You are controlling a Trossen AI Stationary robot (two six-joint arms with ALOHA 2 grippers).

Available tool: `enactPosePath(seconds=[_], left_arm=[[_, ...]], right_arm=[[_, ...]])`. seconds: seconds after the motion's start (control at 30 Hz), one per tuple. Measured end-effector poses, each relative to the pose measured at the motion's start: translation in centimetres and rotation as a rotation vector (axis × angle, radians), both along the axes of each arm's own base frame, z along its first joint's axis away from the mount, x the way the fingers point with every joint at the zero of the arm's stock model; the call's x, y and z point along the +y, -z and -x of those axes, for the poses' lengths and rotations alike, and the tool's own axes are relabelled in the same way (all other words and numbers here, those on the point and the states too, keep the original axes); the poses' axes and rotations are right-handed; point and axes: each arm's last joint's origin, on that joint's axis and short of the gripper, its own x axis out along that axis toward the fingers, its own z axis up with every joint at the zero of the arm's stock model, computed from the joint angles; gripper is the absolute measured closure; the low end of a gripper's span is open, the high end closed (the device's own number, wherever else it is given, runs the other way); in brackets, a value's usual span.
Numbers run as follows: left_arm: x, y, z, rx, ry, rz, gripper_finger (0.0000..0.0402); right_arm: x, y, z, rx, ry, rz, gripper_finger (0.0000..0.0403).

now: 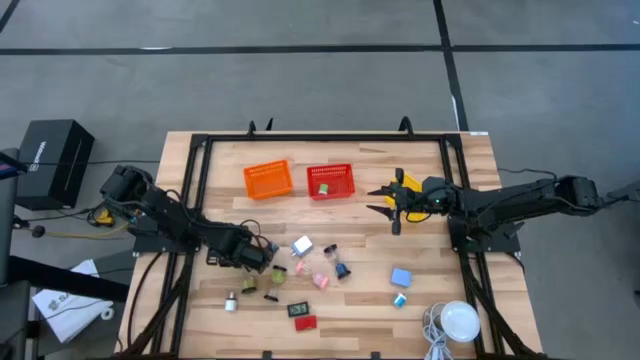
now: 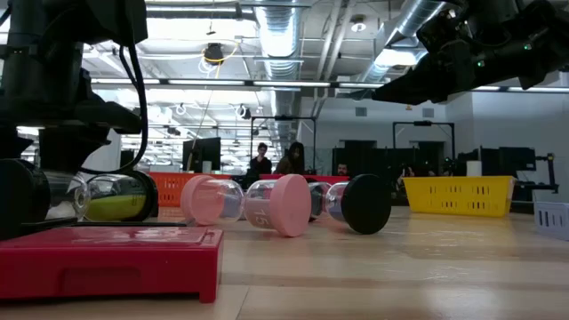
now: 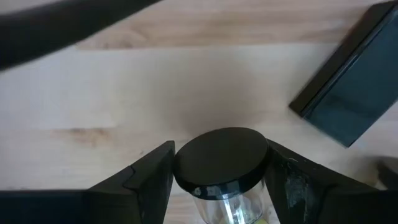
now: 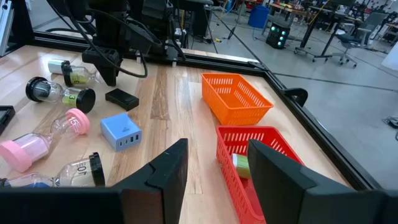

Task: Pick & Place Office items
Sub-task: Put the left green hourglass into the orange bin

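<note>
I see orange basket (image 1: 267, 179) | red basket (image 1: 331, 181) | yellow basket (image 2: 459, 195) | pink hourglass (image 2: 246, 203) | black-capped hourglass (image 3: 222, 167), yellow-green inside | blue block (image 4: 121, 131) | flat red rectangle (image 2: 107, 260) | pale striped wood table (image 1: 420, 290)

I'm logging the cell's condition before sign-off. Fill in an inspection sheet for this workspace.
Surface: wooden table, black frame at its edges.
Job's things: small items scattered at the front; pink hourglass; flat red block; blue block; one item already in the red basket.
Clutter: orange basket, white dome.
Grippers: left gripper around a black-capped hourglass; right gripper open, raised beside the red basket.
Cables: one by the dome.
Surroundings: people seated behind, black box on floor.
</note>
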Motion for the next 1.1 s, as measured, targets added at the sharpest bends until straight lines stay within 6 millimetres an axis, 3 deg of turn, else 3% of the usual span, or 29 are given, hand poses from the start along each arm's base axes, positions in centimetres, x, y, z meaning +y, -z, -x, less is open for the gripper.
enactPosePath(seconds=[0.27, 0.6, 0.8, 1.1], left_arm=[[0.7, -2.3, 0.5, -0.15, -0.011, -0.106, 0.0188], [2.7, -5.4, 1.5, -0.35, -0.002, -0.383, 0.0184], [4.8, -6.2, 1.3, -0.37, 0.016, -0.608, 0.019], [9.7, -6.6, 0.9, -0.239, -0.055, -0.865, 0.0184]], right_arm=[[0.0, 0.0, 0.0, -0.001, 0.0, 0.0, 0.0244], [0.0, 0.0, 0.0, -0.002, 0.0, 0.0, 0.0244], [0.0, 0.0, 0.0, -0.001, 0.0, 0.0, 0.0244], [0.0, 0.0, 0.0, -0.003, 0.0, 0.001, 0.0244]])
